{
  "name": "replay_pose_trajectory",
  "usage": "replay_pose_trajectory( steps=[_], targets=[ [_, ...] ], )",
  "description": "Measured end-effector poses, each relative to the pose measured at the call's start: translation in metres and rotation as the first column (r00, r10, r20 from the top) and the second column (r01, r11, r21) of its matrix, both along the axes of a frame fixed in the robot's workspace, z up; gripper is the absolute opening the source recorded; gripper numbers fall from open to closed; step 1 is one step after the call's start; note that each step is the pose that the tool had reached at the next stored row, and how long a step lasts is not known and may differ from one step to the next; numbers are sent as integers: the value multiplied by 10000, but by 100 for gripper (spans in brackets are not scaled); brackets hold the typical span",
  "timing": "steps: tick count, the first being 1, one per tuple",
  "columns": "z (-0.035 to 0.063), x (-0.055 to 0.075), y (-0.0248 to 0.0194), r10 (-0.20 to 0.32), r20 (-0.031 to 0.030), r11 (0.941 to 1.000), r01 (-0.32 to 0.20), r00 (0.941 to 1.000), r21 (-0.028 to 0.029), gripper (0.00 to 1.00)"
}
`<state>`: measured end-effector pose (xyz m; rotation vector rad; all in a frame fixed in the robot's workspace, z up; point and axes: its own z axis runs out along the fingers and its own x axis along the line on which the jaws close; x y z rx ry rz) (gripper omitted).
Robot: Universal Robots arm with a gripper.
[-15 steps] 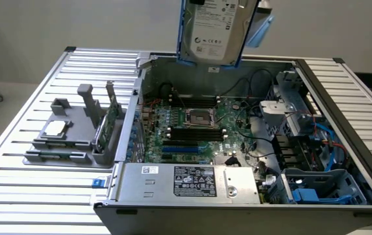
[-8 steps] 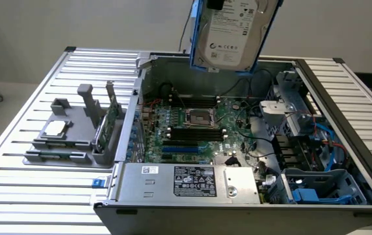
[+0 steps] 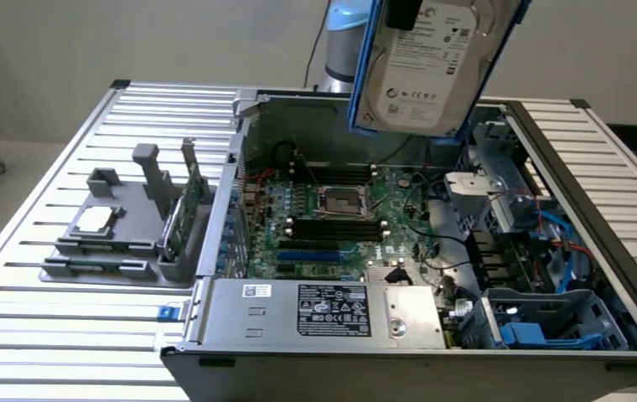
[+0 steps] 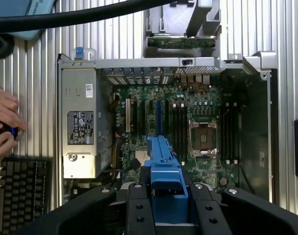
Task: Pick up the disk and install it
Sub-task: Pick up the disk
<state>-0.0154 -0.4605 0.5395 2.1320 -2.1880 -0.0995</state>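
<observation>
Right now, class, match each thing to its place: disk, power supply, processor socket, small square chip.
Things: 1 disk; 2 power supply; 3 processor socket; 4 small square chip.
Places: A middle of the motherboard; B on the grey stand outside the case; C raised above the open case; D against the case wall nearest the exterior camera.
Pairs: 1-C; 2-D; 3-A; 4-B.

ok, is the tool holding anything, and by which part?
Yes: the tool grips the disk by its blue frame at the upper end, in the air above the open computer case.
</observation>
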Motion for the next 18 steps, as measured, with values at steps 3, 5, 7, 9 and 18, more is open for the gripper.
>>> replay_pose_trajectory(
  steps=[3,5,7,9,18],
  targets=[
    [0,114,-58,0,0,10000,0,10000,16,33],
    [0,191,-93,-1,1,10000,1,10000,34,33],
    [0,271,-127,0,0,10000,0,10000,55,33],
    [-1,351,-163,-1,0,10000,1,10000,77,33],
    [0,689,-329,0,0,9999,0,10000,155,33]
  ],
)
